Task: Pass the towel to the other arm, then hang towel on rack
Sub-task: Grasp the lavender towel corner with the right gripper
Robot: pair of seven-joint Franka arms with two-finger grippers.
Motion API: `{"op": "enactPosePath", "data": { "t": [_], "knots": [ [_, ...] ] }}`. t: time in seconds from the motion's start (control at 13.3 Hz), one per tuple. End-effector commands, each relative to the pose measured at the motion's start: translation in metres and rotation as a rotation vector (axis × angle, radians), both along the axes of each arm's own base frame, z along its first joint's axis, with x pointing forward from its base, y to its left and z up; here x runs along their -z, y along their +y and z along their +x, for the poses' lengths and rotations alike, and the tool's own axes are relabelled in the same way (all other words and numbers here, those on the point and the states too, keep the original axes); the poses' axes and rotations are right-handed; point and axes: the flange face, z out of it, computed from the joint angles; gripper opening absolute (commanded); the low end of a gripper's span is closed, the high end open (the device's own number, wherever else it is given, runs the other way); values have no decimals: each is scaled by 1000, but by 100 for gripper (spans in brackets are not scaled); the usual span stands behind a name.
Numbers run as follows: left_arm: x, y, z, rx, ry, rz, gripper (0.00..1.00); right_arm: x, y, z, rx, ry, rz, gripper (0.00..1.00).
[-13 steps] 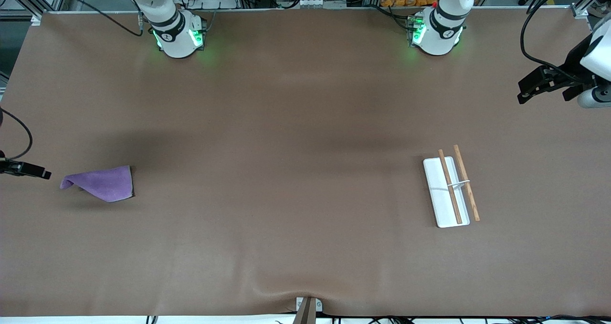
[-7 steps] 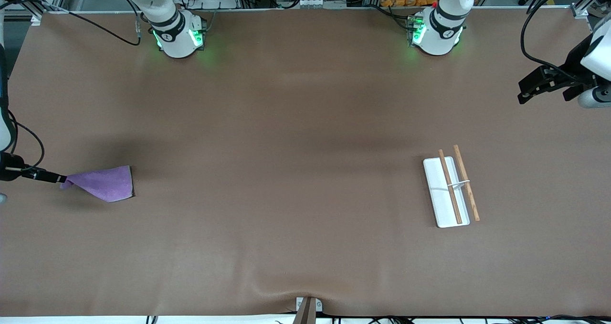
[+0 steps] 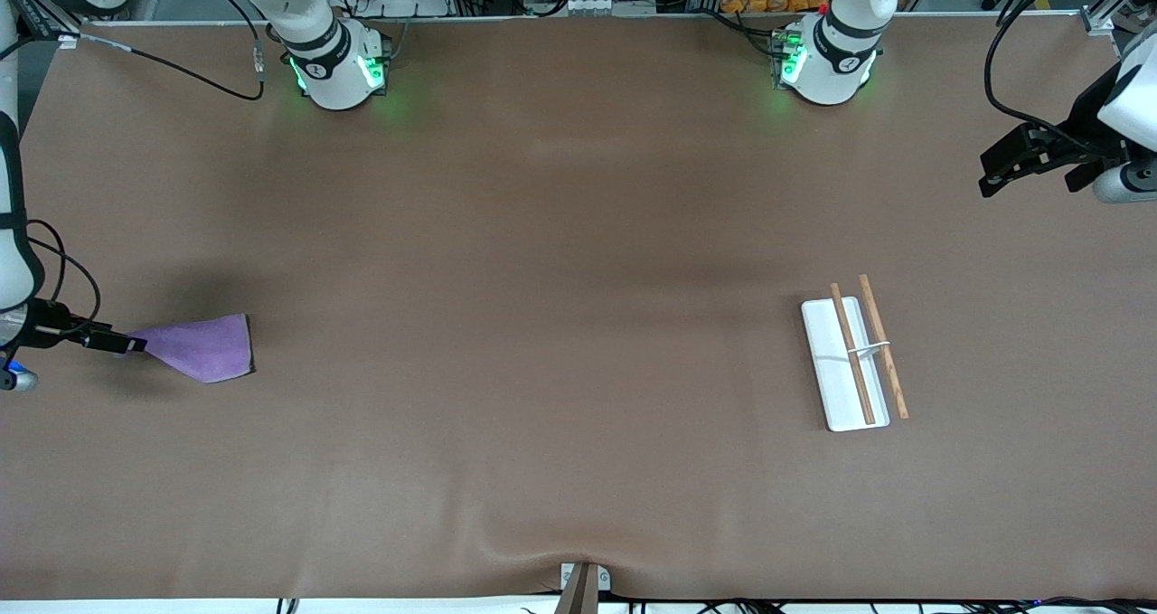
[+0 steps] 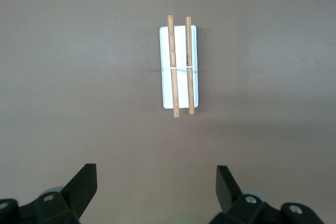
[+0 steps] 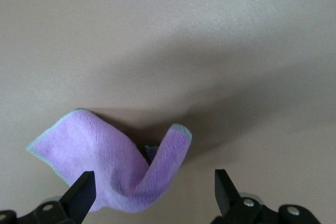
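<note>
smooth brown table point(image 3: 560, 234) all around. fuzzy purple towel point(image 3: 201, 347) lies folded and curled near the edge at the right arm's end; right gripper point(image 3: 122, 344) hovers at its raised corner, fingers point(image 5: 79, 195) spread wide, nothing pinched. white flat rack point(image 3: 850, 361) with two thin wooden rods sits toward the left arm's end. left gripper point(image 3: 999, 173) waits over that edge, jaws apart.

Purple, white and brown showing on a plain brown table point(image 3: 560, 261)

The towel point(image 3: 203, 347) is showing soft purple with a paler greyish edge; the rack point(image 3: 836, 365) is showing a white base, two brown wooden rods and a white crosspiece; both grippers' fingers point(image 4: 84, 184) are looking black.
</note>
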Motion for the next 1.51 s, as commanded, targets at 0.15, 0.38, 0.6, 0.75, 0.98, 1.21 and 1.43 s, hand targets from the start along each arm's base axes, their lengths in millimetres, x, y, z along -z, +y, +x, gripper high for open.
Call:
{"op": "enactPosePath", "data": {
  "t": [0.15, 0.38, 0.6, 0.75, 0.98, 1.21, 1.43],
  "knots": [
    [-16, 6, -8, 11, -11, 0, 100, 9, -3, 7, -42, -48, 43, 62],
    [-11, -4, -6, 13, -11, -3, 100, 6, 11, 14, -148, -65, 37, 0],
    [-8, -5, -14, 23, 46, -1, 100, 4, 20, 18, -160, -64, 33, 0],
    [-4, -6, -20, 16, 94, -5, 100, 1, 18, 19, -171, -69, 30, 0],
    [-1, -1, -22, 9, 125, -5, 100, -23, 20, 27, -230, -96, -2, 0],
    [11, -4, -17, 17, 149, -6, 100, -64, 25, 31, -327, -149, -19, 0],
    [21, -4, -15, 27, 178, -6, 100, -109, 36, 30, -447, -186, -20, 0]
  ]
}}
